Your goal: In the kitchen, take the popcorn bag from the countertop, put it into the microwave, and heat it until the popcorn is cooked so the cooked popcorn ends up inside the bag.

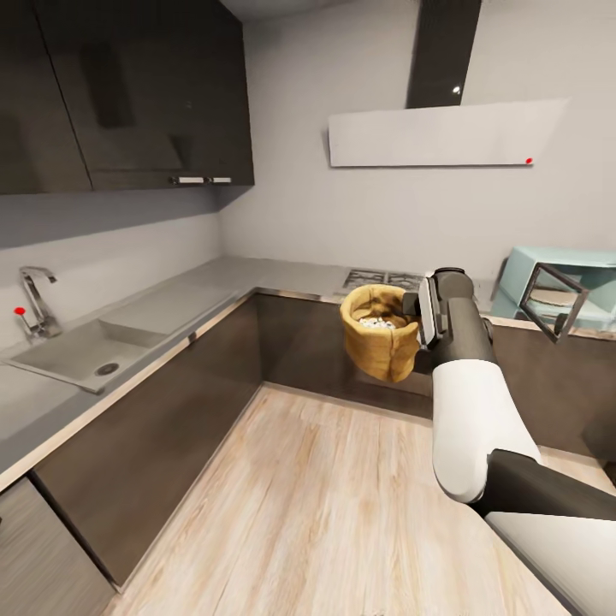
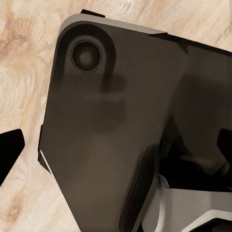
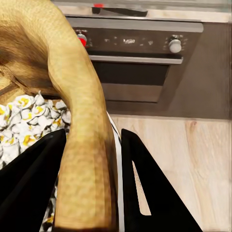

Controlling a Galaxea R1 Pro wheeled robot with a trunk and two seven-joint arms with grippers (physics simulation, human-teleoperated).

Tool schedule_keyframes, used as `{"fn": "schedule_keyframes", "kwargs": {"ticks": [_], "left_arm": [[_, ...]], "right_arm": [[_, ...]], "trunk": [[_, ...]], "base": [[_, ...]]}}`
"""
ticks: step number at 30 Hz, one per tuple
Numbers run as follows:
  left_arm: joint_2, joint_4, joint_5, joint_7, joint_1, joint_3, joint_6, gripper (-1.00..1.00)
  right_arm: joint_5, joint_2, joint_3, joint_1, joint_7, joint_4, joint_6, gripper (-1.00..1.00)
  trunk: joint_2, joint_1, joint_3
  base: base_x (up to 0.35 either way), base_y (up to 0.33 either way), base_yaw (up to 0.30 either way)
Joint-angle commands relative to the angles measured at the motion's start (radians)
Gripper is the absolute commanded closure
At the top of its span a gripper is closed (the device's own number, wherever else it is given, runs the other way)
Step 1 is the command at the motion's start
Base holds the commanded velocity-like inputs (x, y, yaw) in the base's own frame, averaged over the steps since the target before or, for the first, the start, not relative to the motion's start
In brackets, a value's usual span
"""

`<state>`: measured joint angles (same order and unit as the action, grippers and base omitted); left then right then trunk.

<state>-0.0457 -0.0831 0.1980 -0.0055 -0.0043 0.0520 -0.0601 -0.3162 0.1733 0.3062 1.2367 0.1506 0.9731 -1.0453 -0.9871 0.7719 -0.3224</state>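
- Head view: right gripper [image 1: 417, 321] holds popcorn bag [image 1: 377, 344] by rim, mid-air over wood floor [image 1: 325, 505], w/ popcorn [image 1: 376, 323] inside; microwave [image 1: 560, 287] on surface [image 1: 282, 275], door open
- Left wrist view: robot's dark body [image 2: 116, 130] above floor; left gripper state can't tell
- Right wrist view: gripper fingers [image 3: 145, 193] clamped on bag rim; oven [image 3: 140, 63] beyond

popcorn bag [image 1: 379, 334] held aloft by right gripper [image 1: 418, 318], microwave [image 1: 558, 287] door open

countertop [image 1: 257, 278]: grey L-shape | sink [image 1: 64, 358] sunk in, tap [image 1: 34, 299] right behind it | gas hob [image 1: 382, 279] and microwave [image 1: 560, 287] way off from sink, door open
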Motion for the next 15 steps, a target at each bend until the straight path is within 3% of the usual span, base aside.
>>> {"fn": "schedule_keyframes", "kwargs": {"ticks": [1, 15], "left_arm": [[0.0, 0.0, 0.003, -0.001, 0.0, 0.005, -0.003, -1.0], [0.0, 0.0, 0.003, -0.001, 0.0, 0.005, -0.003, -1.0]], "right_arm": [[0.003, 0.001, 0.002, 0.0, 0.006, 0.0, -0.002, 1.0], [0.003, 0.001, 0.004, -0.002, 0.006, -0.001, -0.002, 1.0]], "trunk": [[-0.001, 0.0, -0.001], [-0.001, 0.0, -0.001]], "base": [[0.0, 0.0, -0.246], [0.0, 0.0, -0.247]]}}
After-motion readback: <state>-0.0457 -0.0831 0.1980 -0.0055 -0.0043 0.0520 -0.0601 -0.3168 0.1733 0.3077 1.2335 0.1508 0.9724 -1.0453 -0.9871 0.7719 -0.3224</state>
